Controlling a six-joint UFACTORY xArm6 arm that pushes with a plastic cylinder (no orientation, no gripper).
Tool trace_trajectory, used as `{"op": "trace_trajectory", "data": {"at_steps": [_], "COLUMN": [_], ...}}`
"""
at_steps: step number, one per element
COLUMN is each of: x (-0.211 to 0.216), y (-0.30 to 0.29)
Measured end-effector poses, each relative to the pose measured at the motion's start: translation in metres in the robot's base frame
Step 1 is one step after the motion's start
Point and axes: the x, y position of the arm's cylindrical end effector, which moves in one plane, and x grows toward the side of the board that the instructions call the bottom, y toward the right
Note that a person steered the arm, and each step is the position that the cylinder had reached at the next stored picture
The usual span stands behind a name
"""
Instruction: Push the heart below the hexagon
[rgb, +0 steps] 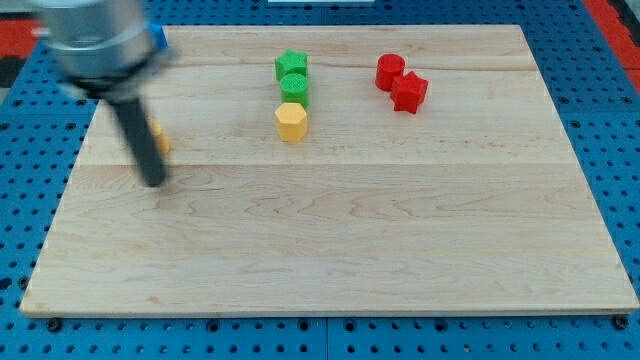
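Yellow heart (160, 137), mostly hidden behind the blurred dark rod, peeks out as a small yellow-orange block at the left of the wooden board (330, 240), well apart from the yellow hexagon (291, 121) in the upper middle. My tip (155, 183) is moving just below and touching-close to the heart; the rod has no claw, so nothing is gripped. Green star (291, 66), green round block (295, 89), two red blocks (401, 83) and a blue block (157, 38) carry no readable writing
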Motion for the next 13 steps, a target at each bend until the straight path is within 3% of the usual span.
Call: {"op": "trace_trajectory", "data": {"at_steps": [1,2,3,4,5,7,8,10,11,12,13], "x": [-0.065,-0.067,-0.037,-0.008,0.003,0.028,0.047,0.009,-0.015,-0.002,-0.008], "y": [-0.058,0.053,0.108,0.079,0.126,0.137,0.171,0.137,0.176,0.181,0.096]}}
